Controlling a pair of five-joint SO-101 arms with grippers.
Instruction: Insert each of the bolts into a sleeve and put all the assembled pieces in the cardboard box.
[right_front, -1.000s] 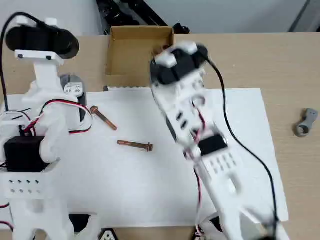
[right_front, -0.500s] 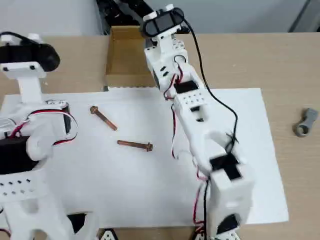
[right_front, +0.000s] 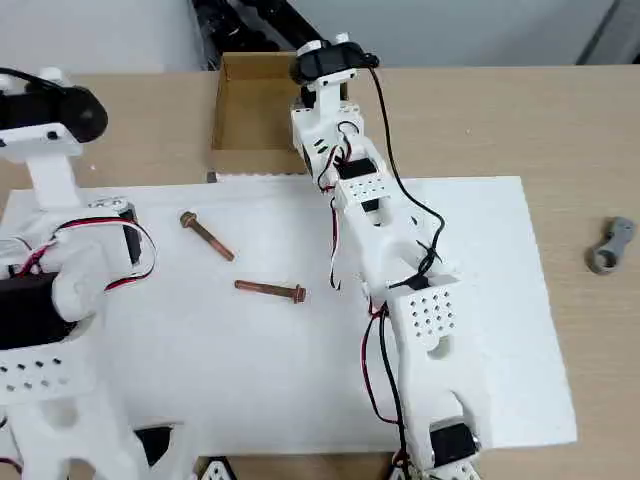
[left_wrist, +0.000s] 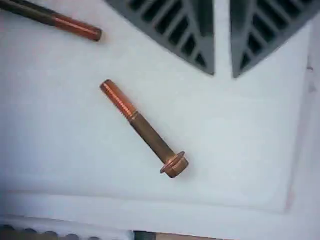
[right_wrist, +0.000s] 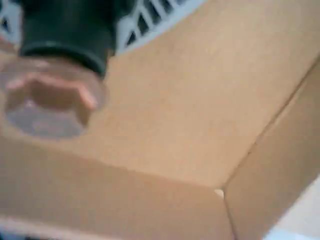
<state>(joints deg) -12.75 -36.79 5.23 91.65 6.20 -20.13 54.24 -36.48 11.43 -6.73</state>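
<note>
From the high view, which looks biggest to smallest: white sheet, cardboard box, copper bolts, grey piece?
1. White paper sheet
2. Brown cardboard box
3. The slanted copper bolt, level copper bolt and small grey plastic piece look alike, so unranked.

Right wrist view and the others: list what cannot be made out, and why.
Right wrist view: black sleeve blurred, cut off by the edge.
High view: brown cardboard box partly hidden by the white right arm.
Left wrist view: one copper bolt, head cut off by the edge.
High view: grey part too small to identify.
</note>
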